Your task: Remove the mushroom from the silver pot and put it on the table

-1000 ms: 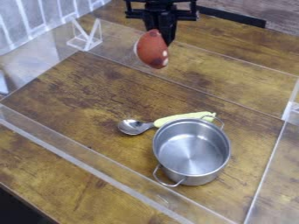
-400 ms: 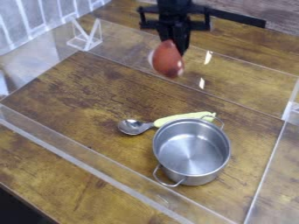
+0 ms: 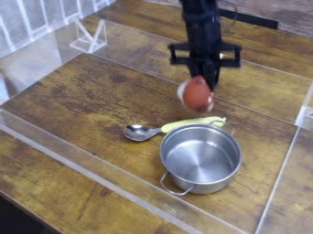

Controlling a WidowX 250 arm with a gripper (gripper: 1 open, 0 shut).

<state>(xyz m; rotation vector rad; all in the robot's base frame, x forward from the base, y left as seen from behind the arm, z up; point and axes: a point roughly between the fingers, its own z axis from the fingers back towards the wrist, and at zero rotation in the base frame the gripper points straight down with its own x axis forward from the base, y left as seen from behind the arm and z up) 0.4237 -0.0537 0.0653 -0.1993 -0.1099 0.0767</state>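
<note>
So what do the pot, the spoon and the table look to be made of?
Pot: polished steel, by its bright mirror-like walls. Spoon: shiny metal bowl with a yellow-green handle, probably plastic. Table: dark wood planks with visible grain, or possibly a wood-look laminate.

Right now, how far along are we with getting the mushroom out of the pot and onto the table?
Done: the silver pot looks empty. In hand: the gripper is shut on the mushroom, holding it low over the wood just beyond the spoon. Left: set it on the table and open; whether it already touches the surface is unclear.
</note>
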